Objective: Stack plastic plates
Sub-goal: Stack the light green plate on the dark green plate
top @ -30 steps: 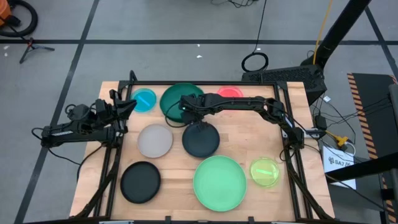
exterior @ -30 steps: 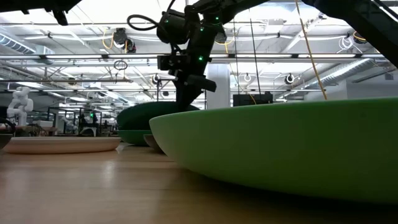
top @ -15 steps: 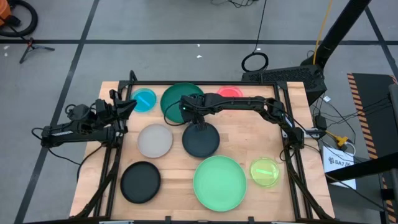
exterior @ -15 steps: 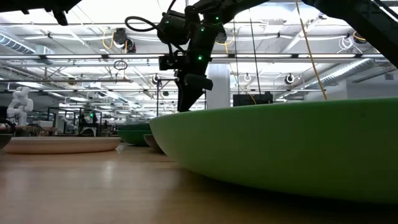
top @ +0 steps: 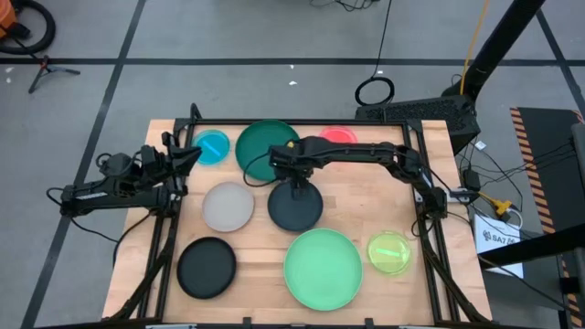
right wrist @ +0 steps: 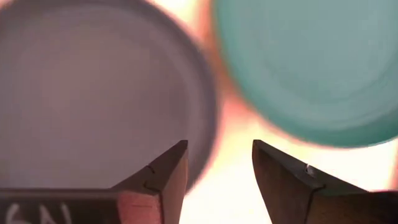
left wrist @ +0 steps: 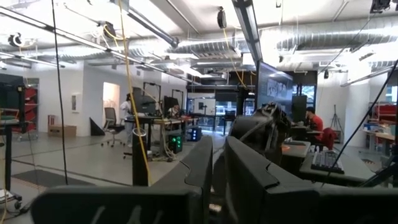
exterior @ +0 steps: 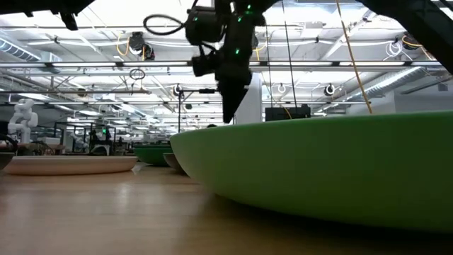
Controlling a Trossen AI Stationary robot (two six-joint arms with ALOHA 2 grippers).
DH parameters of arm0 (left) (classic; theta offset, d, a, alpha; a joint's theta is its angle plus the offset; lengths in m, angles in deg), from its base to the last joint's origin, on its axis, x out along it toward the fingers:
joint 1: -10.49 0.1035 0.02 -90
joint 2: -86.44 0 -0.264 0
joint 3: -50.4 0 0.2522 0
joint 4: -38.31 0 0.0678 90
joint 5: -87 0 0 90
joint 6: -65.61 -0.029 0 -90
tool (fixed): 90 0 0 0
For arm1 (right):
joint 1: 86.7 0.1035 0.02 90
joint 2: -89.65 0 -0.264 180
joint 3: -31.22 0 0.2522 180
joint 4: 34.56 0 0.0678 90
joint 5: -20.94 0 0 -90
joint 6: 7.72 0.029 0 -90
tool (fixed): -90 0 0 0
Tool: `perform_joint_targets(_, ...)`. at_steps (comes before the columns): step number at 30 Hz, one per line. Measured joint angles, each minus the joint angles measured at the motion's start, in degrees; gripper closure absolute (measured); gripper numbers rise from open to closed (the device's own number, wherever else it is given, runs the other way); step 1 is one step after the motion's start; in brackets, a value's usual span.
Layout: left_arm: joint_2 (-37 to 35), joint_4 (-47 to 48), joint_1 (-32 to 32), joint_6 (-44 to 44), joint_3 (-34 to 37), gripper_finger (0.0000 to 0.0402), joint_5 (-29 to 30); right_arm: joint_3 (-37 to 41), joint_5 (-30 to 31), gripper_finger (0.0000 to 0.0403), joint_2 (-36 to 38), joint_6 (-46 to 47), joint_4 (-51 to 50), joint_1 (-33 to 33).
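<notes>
Over the bench [top: 251, 239], between two plates: right gripper [top: 295, 175], pointing down, fingers partly open and empty. In the right wrist view only a bare strip of bench between the fingertips, with a dark rim to one side and a green rim to the other.

Just behind the fingers, toward the far edge: dark green plate [top: 260, 146]. Just in front, toward the near edge: black plate [top: 294, 208], its far rim about under the gripper. Round, so no long axis to line up with; any point of the rim would serve. Probably a longer move toward the near edge next.

Farther off: grey plate [top: 228, 206] beside the black one on the left, second black plate [top: 207, 267] at the near left, mint plate [top: 323, 265] near the front edge, yellow-green plate [top: 390, 253] touching or nearly touching it on the right, pink plate [top: 340, 135] partly under the right arm, blue plate [top: 212, 147] at the far left.

Seen from above, nothing lying in any plate, and no stack to be made out.

Waiting at the left edge, near the blue plate: left gripper [top: 179, 155]. Nearer to the blue and grey plates; right arm nearer to the dark green and middle black ones.
</notes>
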Motion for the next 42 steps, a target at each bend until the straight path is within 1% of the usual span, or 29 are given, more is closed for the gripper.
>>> perform_joint_targets(3, 0.0, 0.5, 0.0, 0.7, 0.0, 0.0350, -0.4, 0.0, -5.4, 0.0237, 1.7, 2.3, -6.1, 1.2)
perform_joint_targets(6, 0.0, 0.6, 0.0, 1.1, 0.0, 0.0350, -0.5, 0.7, -6.5, 0.0239, 3.6, 5.0, -8.4, 3.2)
perform_joint_targets(11, 0.0, 1.1, -0.1, 1.5, 0.0, 0.0350, -0.5, 3.7, -6.5, 0.0239, 7.8, 9.4, -6.2, 7.7)
perform_joint_targets(14, 0.0, 1.2, -0.1, 2.1, 0.0, 0.0350, -0.6, 6.9, -6.4, 0.0239, 10.8, 12.5, -2.4, 10.5)
perform_joint_targets(17, 0.0, 1.4, -0.1, 2.2, 0.0, 0.0350, -0.6, 11.8, -4.3, 0.0239, 14.0, 15.2, 2.9, 13.1)
perform_joint_targets(21, 0.0, 1.4, -0.1, 2.3, 0.0, 0.0350, -0.6, 20.8, -1.8, 0.0239, 19.2, 19.6, 8.8, 16.0)
perform_joint_targets(26, 0.0, 1.0, -0.1, 2.5, 0.0, 0.0350, -0.6, 34.9, -1.8, 0.0239, 26.0, 25.7, 16.5, 18.4)
perform_joint_targets(29, 0.0, 0.8, -0.1, 2.5, 0.0, 0.0350, -0.6, 42.6, -1.9, 0.0239, 28.9, 31.7, 19.1, 20.3)
perform_joint_targets(32, 0.0, 0.7, -0.1, 2.1, 0.0, 0.0350, -0.6, 48.7, -2.0, 0.0239, 31.1, 37.2, 20.8, 22.7)
perform_joint_targets(36, 0.0, 0.9, -0.1, 1.5, 0.0, 0.0350, -0.6, 54.8, -1.8, 0.0239, 32.4, 42.0, 27.0, 25.2)
perform_joint_targets(42, 0.0, 1.0, -0.1, 1.4, 0.0, 0.0350, -0.6, 59.3, 1.3, 0.0239, 32.4, 45.3, 32.9, 26.1)
